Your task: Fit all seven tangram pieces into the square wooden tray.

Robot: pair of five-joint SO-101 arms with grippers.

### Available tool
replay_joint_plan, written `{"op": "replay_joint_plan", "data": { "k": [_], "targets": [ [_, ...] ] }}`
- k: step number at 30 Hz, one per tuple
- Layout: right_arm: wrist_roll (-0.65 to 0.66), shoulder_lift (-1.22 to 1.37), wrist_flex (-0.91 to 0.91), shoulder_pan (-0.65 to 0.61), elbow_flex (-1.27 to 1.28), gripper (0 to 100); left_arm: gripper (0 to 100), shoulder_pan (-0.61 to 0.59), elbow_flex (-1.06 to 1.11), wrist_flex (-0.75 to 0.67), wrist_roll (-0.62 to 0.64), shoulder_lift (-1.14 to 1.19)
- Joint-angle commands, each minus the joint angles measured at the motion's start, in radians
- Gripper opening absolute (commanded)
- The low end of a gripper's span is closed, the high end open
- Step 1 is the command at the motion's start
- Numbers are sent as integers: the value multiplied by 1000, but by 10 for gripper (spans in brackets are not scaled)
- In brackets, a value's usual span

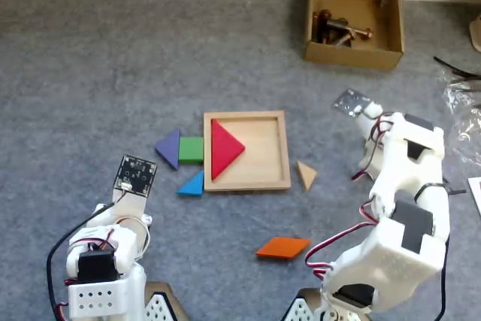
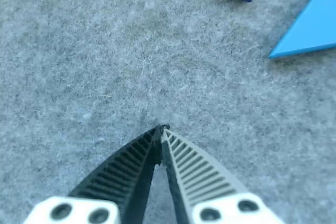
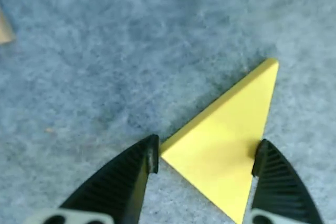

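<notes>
The right gripper (image 3: pixel 206 155) stands wide open, jaws flanking the yellow triangle (image 3: pixel 226 129), likely to grasp it for the tray (image 1: pixel 285 148); the left gripper (image 2: pixel 161 129) is closed, empty.

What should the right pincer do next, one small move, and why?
Probably close, easing down if needed: the right pincer is open and straddles the flat yellow triangle piece on the grey carpet, not yet gripping it. The square wooden tray holds only the red triangle piece.
</notes>
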Motion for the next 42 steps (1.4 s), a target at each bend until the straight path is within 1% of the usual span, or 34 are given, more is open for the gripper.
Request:
{"op": "replay_joint_plan", "data": {
  "k": [1,7,18,23,42],
  "targets": [
    [-2,-13,-12,13,2,281,14,-13,21,6,8,-7],
    [3,-15,-16,10,48,281,14,-13,21,6,8,-7],
    [-3,-15,-10,15,51,276,14,-13,21,6,8,-7],
    [-5,-16,-15,7,88,193,14,-13,21,6,8,-7],
    [-5,-25,-12,4,90,188,14,-13,21,6,8,-7]
  ]
}}
